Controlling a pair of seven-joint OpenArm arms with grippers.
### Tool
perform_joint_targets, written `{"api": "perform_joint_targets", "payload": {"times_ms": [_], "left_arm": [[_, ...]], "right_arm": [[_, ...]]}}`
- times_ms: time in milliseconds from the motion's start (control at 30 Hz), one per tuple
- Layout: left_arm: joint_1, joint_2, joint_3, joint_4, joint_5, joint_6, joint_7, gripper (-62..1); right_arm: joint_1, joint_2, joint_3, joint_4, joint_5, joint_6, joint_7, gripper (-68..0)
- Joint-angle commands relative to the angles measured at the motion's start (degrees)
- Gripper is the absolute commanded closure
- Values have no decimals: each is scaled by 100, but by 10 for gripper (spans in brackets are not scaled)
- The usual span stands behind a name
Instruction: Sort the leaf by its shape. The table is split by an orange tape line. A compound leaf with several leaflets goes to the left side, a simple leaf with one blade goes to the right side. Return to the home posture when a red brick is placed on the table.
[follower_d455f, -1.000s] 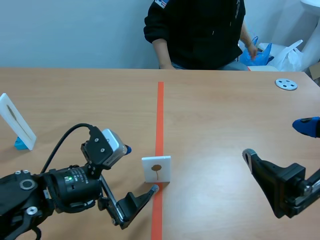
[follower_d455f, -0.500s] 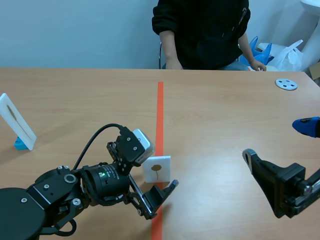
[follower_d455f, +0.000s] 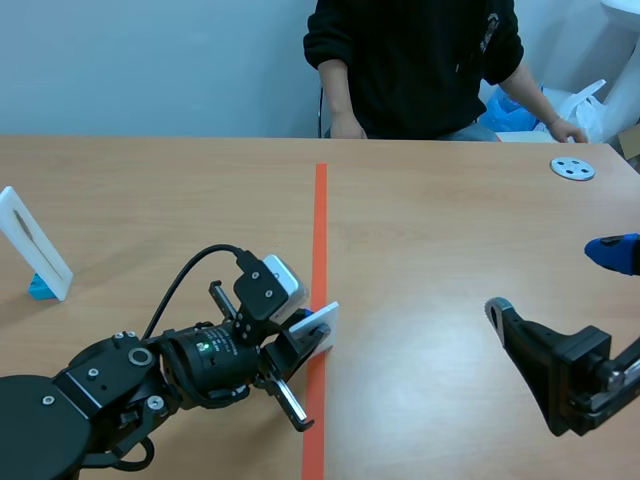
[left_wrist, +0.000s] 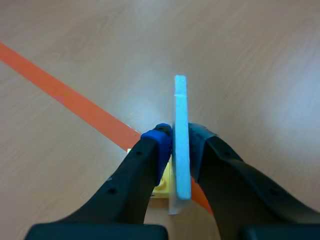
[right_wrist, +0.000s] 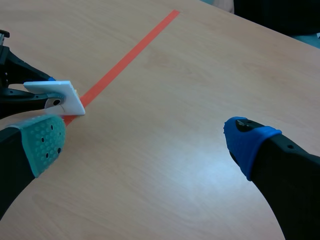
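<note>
A small white leaf card (follower_d455f: 321, 323) leans tilted on the orange tape line (follower_d455f: 320, 220), and its printed face cannot be made out. My left gripper (follower_d455f: 305, 345) is shut on it. In the left wrist view the card (left_wrist: 181, 135) stands edge-on, pinched between the blue pads (left_wrist: 158, 140), with a yellow base (left_wrist: 162, 186) under it. The right wrist view shows the same card (right_wrist: 59, 94) ahead of my right gripper (right_wrist: 145, 140). My right gripper (follower_d455f: 555, 282) hangs open over the right side, far from the card, holding nothing.
Another white card on a blue stand (follower_d455f: 30, 245) stands at the far left. A round white disc (follower_d455f: 572, 168) lies at the back right. A person (follower_d455f: 415, 65) sits across the table with a hand near plastic bags (follower_d455f: 585, 105).
My left gripper swung in around the card and shut on it, and the card has tipped over to a slant. The person's hand moved to the right. The right arm stayed still.
</note>
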Motion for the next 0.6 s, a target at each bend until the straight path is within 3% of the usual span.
{"api": "perform_joint_targets", "payload": {"times_ms": [0, 233, 400, 567], "left_arm": [[-46, 24, -11, 136, -39, -7, -26, -43], [107, -24, -31, 535, -201, -11, 232, -38], [730, -262, -319, 1821, -1040, -9, 855, -38], [1626, -345, -1073, 3029, -1711, -7, 1333, -38]], "right_arm": [[66, 31, 48, 72, 57, -4, 70, -679], [66, 31, 48, 72, 57, -4, 70, -679], [66, 31, 48, 72, 57, -4, 76, -679], [66, 31, 48, 72, 57, -4, 74, -679]]}}
